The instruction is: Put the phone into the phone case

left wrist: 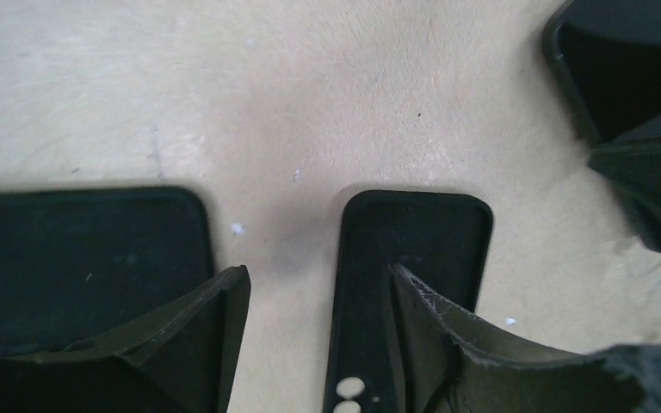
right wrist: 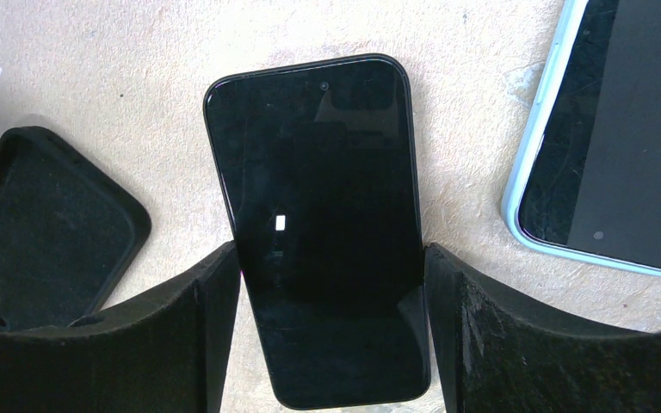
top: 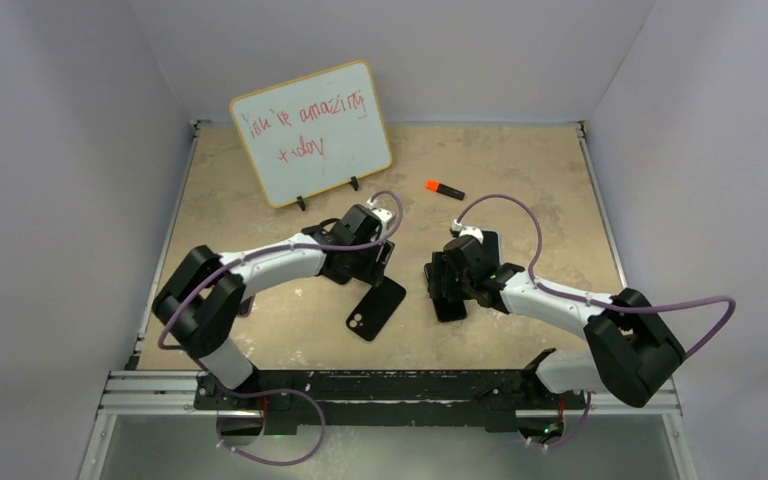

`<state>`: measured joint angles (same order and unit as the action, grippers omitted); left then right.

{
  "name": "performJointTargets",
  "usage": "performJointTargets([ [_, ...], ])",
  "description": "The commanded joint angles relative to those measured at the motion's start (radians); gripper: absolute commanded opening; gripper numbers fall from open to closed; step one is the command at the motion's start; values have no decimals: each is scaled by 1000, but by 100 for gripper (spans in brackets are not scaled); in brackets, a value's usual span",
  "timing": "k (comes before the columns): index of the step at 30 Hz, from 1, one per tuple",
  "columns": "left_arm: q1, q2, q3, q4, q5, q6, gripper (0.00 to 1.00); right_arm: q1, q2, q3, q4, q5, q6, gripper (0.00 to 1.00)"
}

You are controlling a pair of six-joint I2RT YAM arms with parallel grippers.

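The empty black phone case [top: 376, 308] lies inside-up on the table, camera holes toward the near edge. My left gripper [top: 380, 250] hovers low over its far end. In the left wrist view the gripper [left wrist: 318, 275] is open: one finger is over the case [left wrist: 413, 249], the other over bare table, and nothing is held. The black phone [right wrist: 327, 215] lies screen-up to the right of the case [right wrist: 43, 224]. My right gripper [right wrist: 331, 254] straddles the phone, with both fingers pressed against its long edges. In the top view that gripper [top: 448, 280] covers most of the phone [top: 451, 305].
A second phone with a light-blue rim [right wrist: 620, 138] lies just right of the black phone. Another flat black object [left wrist: 86, 258] sits left of the case. A whiteboard [top: 310, 133] stands at the back, with an orange-capped marker [top: 444, 188] to its right. Walls enclose the table.
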<state>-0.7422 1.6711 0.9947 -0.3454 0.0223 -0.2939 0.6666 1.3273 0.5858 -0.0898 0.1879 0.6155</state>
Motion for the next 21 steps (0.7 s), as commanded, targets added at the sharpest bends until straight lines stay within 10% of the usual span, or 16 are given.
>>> performJointTargets([
  [1, -2, -176, -45, -47, -99, -182, 60, 0, 1, 3, 23, -29, 19, 49],
  [21, -2, -444, -452, 51, 54, -557, 46, -1, 19, 23, 42, -37, -10, 48],
])
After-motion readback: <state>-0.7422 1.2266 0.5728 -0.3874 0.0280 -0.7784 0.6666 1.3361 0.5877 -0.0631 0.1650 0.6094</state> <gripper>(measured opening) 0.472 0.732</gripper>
